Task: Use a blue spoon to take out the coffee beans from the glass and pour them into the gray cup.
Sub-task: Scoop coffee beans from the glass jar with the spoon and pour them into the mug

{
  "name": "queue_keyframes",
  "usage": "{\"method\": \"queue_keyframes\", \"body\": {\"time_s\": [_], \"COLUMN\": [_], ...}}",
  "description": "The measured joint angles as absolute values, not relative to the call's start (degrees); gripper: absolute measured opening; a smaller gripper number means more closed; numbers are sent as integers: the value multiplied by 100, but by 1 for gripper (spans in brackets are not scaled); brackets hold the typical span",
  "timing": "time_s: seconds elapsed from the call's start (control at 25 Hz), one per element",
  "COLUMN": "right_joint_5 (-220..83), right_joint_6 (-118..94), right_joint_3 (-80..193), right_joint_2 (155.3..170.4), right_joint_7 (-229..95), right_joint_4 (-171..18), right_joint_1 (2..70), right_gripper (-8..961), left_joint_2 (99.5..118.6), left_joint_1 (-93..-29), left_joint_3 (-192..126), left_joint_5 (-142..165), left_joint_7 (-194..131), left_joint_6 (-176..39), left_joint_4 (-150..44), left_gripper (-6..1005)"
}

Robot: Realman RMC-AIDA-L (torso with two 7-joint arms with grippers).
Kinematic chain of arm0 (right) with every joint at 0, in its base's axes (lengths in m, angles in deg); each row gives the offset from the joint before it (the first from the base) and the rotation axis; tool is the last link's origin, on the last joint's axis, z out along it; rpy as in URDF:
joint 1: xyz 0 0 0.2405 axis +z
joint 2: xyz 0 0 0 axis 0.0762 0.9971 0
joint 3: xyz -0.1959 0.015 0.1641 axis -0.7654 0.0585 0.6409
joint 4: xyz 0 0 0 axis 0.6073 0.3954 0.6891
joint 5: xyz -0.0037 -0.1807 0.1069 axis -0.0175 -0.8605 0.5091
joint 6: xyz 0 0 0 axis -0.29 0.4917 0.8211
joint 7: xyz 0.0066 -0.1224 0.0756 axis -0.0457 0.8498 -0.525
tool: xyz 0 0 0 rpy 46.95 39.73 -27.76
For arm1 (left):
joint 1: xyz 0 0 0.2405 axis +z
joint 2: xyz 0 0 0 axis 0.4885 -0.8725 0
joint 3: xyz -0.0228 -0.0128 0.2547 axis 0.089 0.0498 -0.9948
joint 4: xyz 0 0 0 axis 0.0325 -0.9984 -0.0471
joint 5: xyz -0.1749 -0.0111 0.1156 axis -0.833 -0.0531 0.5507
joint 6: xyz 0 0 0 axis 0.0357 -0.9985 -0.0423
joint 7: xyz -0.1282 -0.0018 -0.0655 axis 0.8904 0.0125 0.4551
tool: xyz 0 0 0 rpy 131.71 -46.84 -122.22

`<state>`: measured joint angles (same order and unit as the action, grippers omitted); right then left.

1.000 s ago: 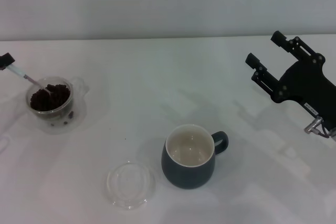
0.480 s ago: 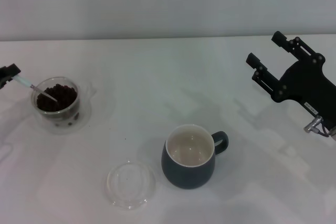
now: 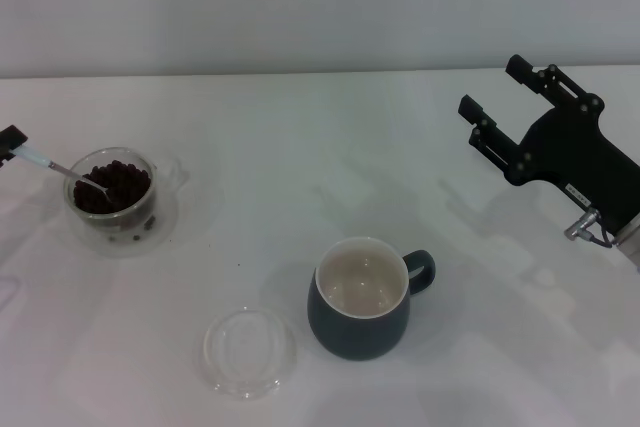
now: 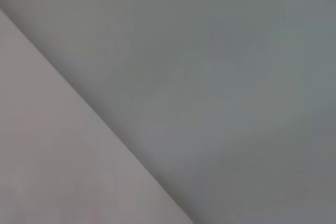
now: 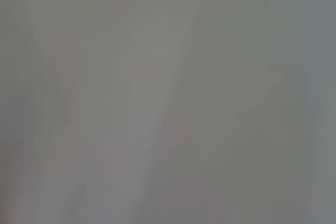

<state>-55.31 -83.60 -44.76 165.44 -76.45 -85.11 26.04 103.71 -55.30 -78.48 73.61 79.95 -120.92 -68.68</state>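
1. Head view only: my left gripper (image 3: pixel 10 139), at the tabletop's (image 3: pixel 300 147) left edge, fingers clamped on the blue spoon (image 3: pixel 62 172); its bowl sits among the coffee beans (image 3: pixel 112 185) in the glass (image 3: pixel 112 202).
2. My right gripper (image 3: pixel 503 102) hovers far right, fingers spread.
3. The gray cup (image 3: pixel 362 297) stands centre-front.
4. Both wrist views: blank grey.

Over the last second the glass (image 3: pixel 113 199) of coffee beans (image 3: pixel 113 185) has slid rightward and a little nearer on the worktop, with the blue spoon (image 3: pixel 66 174) now lying flatter, and the right gripper (image 3: pixel 505 102) has shifted slightly left and farther back.
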Motion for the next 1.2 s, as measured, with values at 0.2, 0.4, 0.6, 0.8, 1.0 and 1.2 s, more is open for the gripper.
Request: {"method": "queue_keyframes", "body": {"time_s": [0.2, 0.4, 0.6, 0.8, 1.0, 1.2], "right_joint_5": [-5567, -5546, -5539, -5533, -5531, -5534], "right_joint_6": [-8365, -8374, -8317, -8290, -8227, -8238], "right_joint_3": [-4476, -4476, -4476, -4476, -4476, -4476], "right_joint_2": [16537, 16536, 16535, 16528, 16527, 16527], "right_joint_7": [-7619, -7617, -7614, -7574, -7563, -7562], "right_joint_4": [-8513, -8513, -8513, -8487, -8498, -8502], "right_joint_1": [2627, 2635, 2666, 2714, 2728, 2726], "right_gripper": [681, 681, 681, 681, 681, 681], "left_joint_2": [10366, 10371, 10364, 10355, 10356, 10363], "left_joint_1": [-5443, -5326, -5253, -5192, -5148, -5130], "left_joint_3": [-7828, -7722, -7720, -7716, -7716, -7716], "left_joint_5": [7240, 7159, 7009, 6894, 6784, 6781], "left_joint_7": [8104, 8169, 8252, 8289, 8325, 8348], "left_joint_6": [-12097, -12131, -12283, -12434, -12592, -12694], "left_joint_4": [-6871, -6864, -6844, -6834, -6833, -6867], "left_gripper": [136, 136, 136, 136, 136, 135]}}
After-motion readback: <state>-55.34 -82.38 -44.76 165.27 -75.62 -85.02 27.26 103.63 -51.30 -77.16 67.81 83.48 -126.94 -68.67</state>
